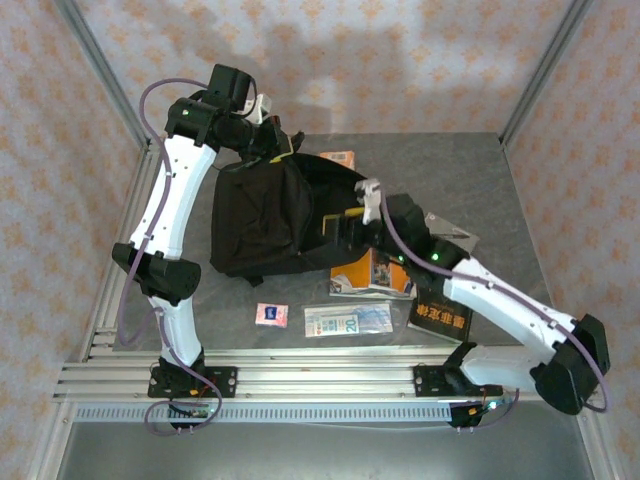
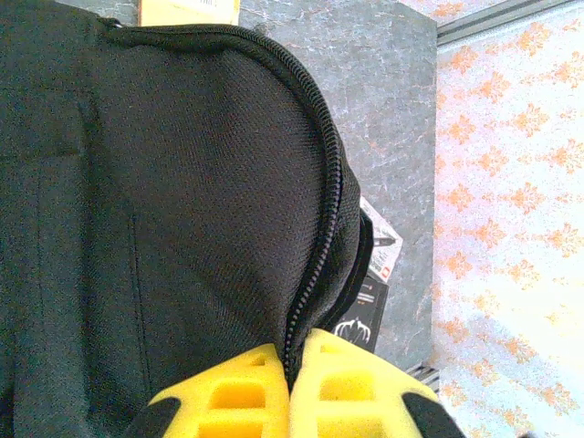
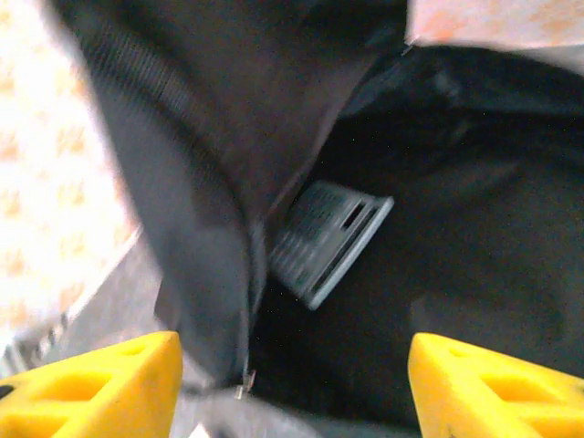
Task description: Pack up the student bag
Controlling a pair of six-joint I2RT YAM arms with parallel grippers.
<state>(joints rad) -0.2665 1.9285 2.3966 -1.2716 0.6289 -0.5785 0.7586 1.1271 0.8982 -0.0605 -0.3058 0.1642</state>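
The student bag (image 1: 262,225) is seen lying mid-worktop (image 1: 480,190), slightly twd the far-left corner, w/ its mouth turned to the right edge. Its zip edge (image 2: 324,228) is pinched by the left jaws, which are closed tight on the fabric, so the mouth is held up & open. The right jaws are pushed into that mouth and stand apart w/ nothing between them. A grey ribbed item (image 3: 328,239) is seen lying inside, clear of them.

Step in hand is judged to be loading of the main compartmt. Not yet packed, twd the near edge: orange book (image 1: 375,272) just beside the bag, black book (image 1: 438,315), flat clear pouch (image 1: 348,320), small pink packet (image 1: 271,314).

Next move prob. calls for the R arm to be drawn out w/o the flap being snagged, w/ the mouth held open by L. The orange book could then be taken by an edge.
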